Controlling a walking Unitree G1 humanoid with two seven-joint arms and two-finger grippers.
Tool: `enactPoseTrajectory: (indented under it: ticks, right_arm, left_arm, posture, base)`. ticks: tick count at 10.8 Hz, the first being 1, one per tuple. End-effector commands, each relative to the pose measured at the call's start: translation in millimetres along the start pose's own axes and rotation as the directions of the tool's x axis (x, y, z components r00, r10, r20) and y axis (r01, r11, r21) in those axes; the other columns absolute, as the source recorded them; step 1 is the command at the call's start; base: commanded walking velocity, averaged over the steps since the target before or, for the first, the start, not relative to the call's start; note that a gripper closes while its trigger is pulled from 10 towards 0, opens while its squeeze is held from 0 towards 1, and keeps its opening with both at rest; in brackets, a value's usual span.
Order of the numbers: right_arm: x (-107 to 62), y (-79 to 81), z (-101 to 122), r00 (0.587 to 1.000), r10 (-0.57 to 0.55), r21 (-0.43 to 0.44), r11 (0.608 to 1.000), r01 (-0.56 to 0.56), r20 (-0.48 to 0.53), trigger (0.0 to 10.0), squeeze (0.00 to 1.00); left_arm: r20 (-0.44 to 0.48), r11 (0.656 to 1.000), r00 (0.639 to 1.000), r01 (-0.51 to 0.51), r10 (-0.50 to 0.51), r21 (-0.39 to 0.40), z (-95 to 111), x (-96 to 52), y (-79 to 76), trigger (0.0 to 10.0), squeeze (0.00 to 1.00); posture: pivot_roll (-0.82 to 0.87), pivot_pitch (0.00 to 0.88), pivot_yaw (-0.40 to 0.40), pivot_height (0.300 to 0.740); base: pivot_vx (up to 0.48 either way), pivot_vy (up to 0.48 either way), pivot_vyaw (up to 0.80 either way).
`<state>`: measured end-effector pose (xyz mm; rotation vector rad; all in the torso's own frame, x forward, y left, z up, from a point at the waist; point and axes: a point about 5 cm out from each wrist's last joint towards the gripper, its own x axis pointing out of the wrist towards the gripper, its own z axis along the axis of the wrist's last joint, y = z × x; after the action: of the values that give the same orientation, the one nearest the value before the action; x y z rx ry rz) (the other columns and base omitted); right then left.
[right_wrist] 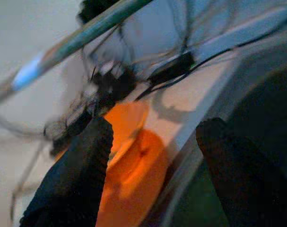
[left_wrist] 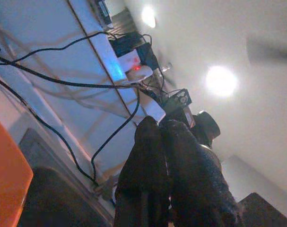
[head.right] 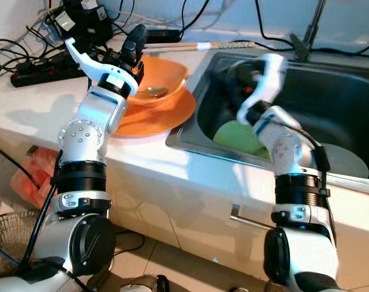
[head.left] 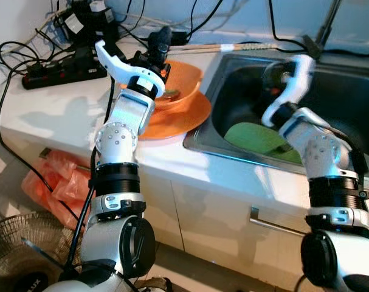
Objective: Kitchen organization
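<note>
On the white counter [head.left: 44, 115], just beside the steel sink [head.left: 199, 140], sits a flat round orange plastic plate [head.left: 184, 118] with an orange plastic bowl [head.left: 184, 79] on top of it. Down in the sink lies a round green plate [head.left: 257, 139]. The left gripper [head.left: 160, 45] is up over the far edge of the orange bowl, and its 2 black fingers [left_wrist: 155, 170] are pressed together with nothing between them. The right gripper [right_wrist: 152, 156] hangs over the sink, above the green plate, and its 2 fingers are spread wide apart and hold nothing. The head views are blurred around this hand. Black cables [head.left: 14, 55] and a black power strip [head.left: 62, 72] lie at the back of the counter, near the bowl. I think the orange bowl and plate are light and stiff, and smooth, so they could slip. The rim looks like the best place to pinch each 1, with 1 finger inside and 1 outside. The green plate lies flat and may be wet, so it may be hard to get a finger under its edge.
</note>
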<state>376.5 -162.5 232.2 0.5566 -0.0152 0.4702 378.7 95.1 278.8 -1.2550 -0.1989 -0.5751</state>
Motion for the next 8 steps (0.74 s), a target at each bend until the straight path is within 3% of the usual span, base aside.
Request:
enactPoseTrajectory:
  ticks: [1,4,8]
  right_arm:
    - [5.5,6.4,7.4,0.999,0.009,0.064,0.998,-0.011,0.038,10.0,0.00]
    - [14.0,20.8,6.0,0.997,0.038,0.177,0.983,-0.048,0.062,10.0,0.00]
    - [10.7,40.0,8.9,0.982,0.173,0.217,0.958,-0.186,0.078,10.0,0.00]
  left_arm:
    - [-0.011,0.999,1.000,0.024,-0.024,-0.026,-9.0,1.7,-3.2,0.0,0.00]
    - [-0.004,0.999,1.000,-0.020,0.020,-0.033,-8.4,-4.2,8.5,0.0,0.00]
    - [0.013,0.994,0.994,-0.109,0.109,-0.032,-6.9,-11.2,31.4,0.0,0.00]
  posture:
    - [0.09,0.084,0.139,0.740]
    - [0.10,0.088,0.141,0.740]
    - [0.09,0.091,0.144,0.740]
  base:
    - [0.000,0.000,0.00]
    - [0.000,0.000,0.00]
    - [0.000,0.000,0.00]
